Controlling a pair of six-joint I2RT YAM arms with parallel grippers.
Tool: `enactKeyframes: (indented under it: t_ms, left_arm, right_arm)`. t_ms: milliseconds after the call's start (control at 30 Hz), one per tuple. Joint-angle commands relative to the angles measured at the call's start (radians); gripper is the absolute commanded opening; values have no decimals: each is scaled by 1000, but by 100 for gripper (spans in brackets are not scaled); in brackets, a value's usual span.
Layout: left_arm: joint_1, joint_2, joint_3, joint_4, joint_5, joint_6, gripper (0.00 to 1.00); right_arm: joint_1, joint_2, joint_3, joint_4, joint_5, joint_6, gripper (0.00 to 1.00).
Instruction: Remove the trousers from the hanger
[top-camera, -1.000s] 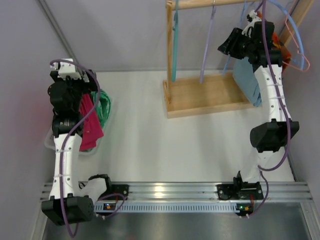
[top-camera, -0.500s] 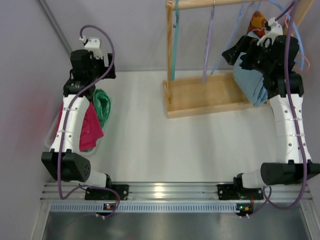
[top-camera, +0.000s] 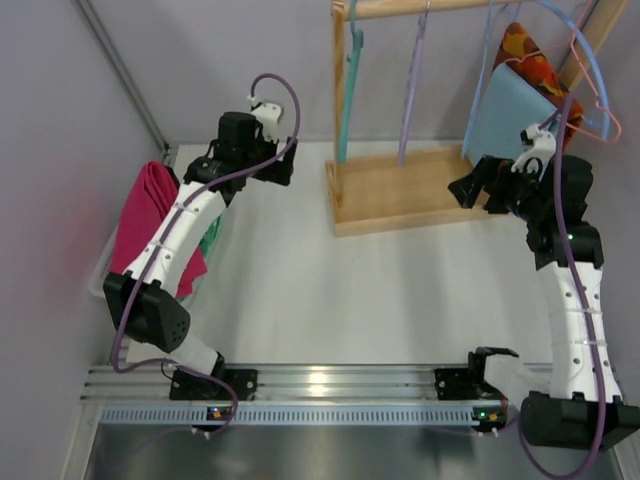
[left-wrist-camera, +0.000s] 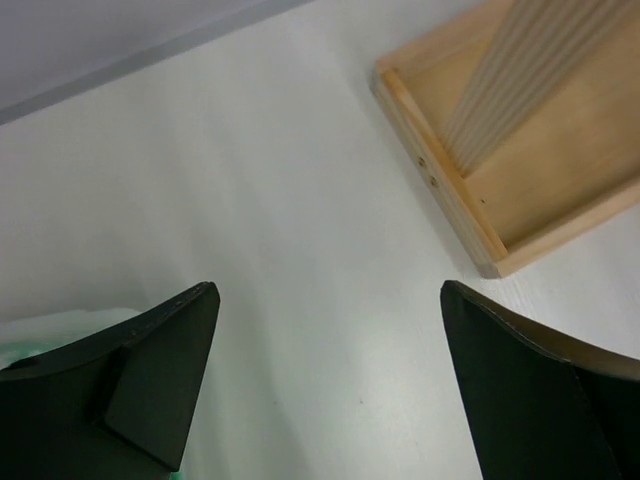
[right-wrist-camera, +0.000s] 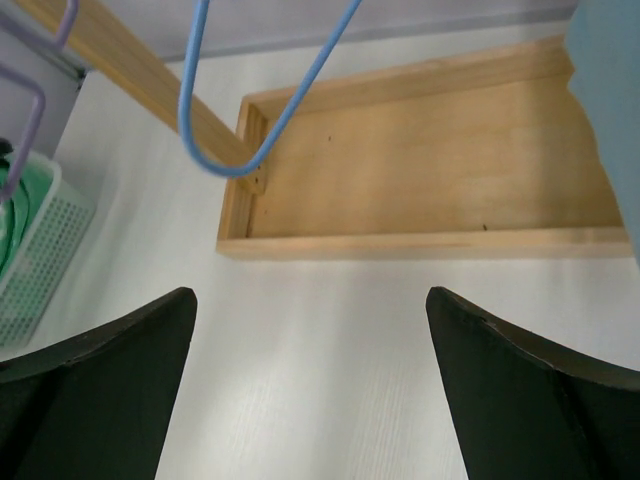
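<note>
Light blue trousers (top-camera: 508, 115) hang on a blue hanger (top-camera: 487, 60) at the right end of the wooden rack, and their edge (right-wrist-camera: 612, 90) shows in the right wrist view. Orange patterned trousers (top-camera: 535, 58) hang behind them. My right gripper (top-camera: 464, 190) (right-wrist-camera: 310, 295) is open and empty, raised in front of the rack base and apart from the cloth. My left gripper (top-camera: 284, 166) (left-wrist-camera: 328, 290) is open over bare table, left of the rack base. Magenta pink trousers (top-camera: 145, 215) lie in the basket at the left on mint-green cloth (top-camera: 209, 238).
The rack's wooden base tray (top-camera: 420, 190) (left-wrist-camera: 520, 190) (right-wrist-camera: 430, 170) stands at the back. A teal hanger (top-camera: 349, 90), a purple hanger (top-camera: 413, 90) and a pink wire hanger (top-camera: 600, 100) hang bare. The white basket (right-wrist-camera: 40, 265) sits at the left wall.
My right gripper opened and dropped away from the light blue trousers, which hang straight again. My left arm swung from the basket toward the rack.
</note>
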Motion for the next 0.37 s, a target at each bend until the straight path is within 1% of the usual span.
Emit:
enactKeyframes:
  t_ms: [0,67,133,233,333]
  left_arm:
    - [-21,-54,-92,-7,80,-48,99]
    - [-26,-72,-151,-7,86,-85,98]
    - [-35,-94,-172,-7,44,-106,99]
    - [-35,-134,-214,-7,31,-94,99]
    - [-37,-172,-241,-7,68,-71,99]
  right_arm:
    - [-9,-98,-76,-3,-167,-59,100]
    - [-8,-135,-162,17,-227,-66,99]
    - [-6,-180,-228,14,-248,-86,99]
    - [0,-220,-274,-11,-259,-122,100]
    - [3,-243,-305,-20,-259,-152,100]
